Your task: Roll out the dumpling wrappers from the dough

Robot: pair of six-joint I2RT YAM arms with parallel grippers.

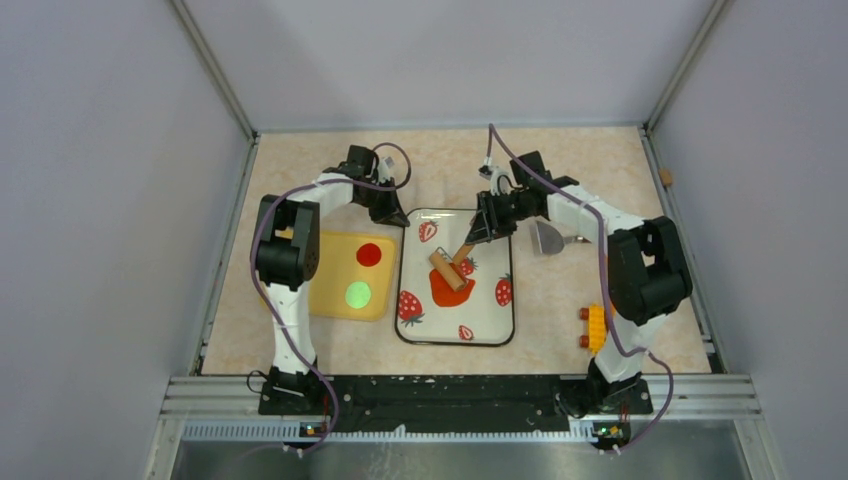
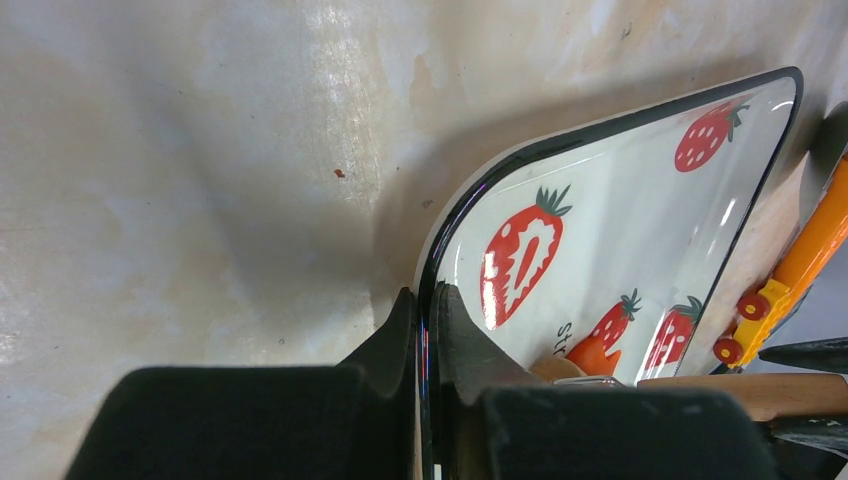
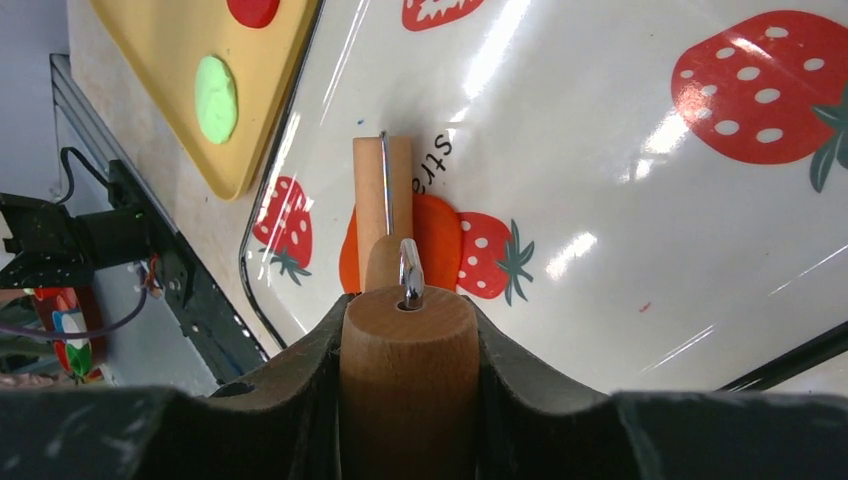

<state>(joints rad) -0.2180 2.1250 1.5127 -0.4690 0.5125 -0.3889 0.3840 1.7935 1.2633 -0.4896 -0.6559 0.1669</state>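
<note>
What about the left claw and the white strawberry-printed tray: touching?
Touching. Left wrist view: the left gripper pinches the tray rim between its fingers.

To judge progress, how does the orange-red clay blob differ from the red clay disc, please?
The orange-red clay blob is irregular; the red clay disc is round. The blob lies partly under the wooden roller on the strawberry tray; the disc, uncovered, on the yellow board. Both are flat.

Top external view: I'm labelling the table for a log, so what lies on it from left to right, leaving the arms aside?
Yellow board → strawberry tray → metal scraper → yellow toy brick → small brown block.
</note>
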